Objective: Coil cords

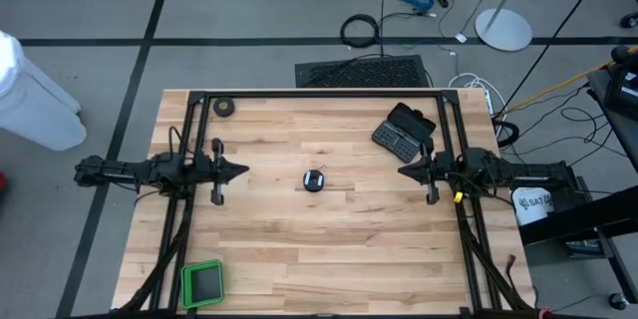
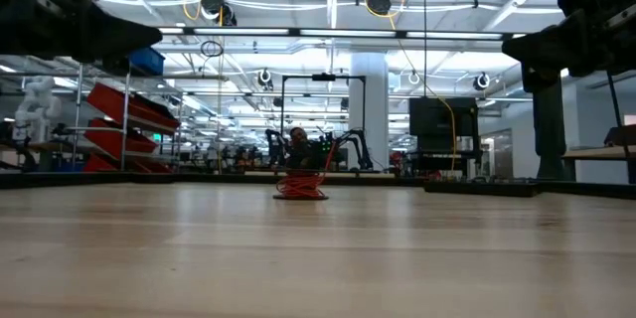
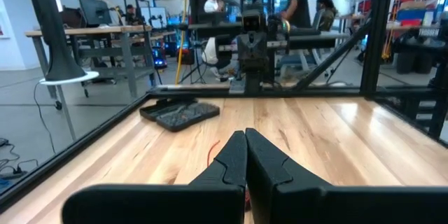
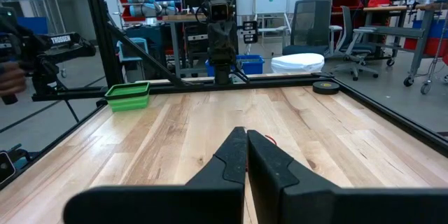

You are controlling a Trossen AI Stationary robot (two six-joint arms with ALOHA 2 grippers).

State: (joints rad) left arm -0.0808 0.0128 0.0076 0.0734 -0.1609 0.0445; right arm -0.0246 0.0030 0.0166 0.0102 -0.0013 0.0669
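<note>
Your left claw (image 1: 242, 170) sits pinched shut on nothing at nine o'clock on the desk (image 1: 299, 249), and your right claw (image 1: 403, 170) mirrors it at three o'clock, also closed and empty. Between them, dead centre, the red wire (image 1: 315, 180) lies bundled around its little black reel (image 1: 314, 181), touched by neither claw. From the low view it looks loosely wound already, so you're either finished or barely begun; I can't tell which.

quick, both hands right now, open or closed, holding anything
Left hand: closed, holding nothing, off to the left of the red wire.
Right hand: closed, holding nothing, off to its right.
</note>
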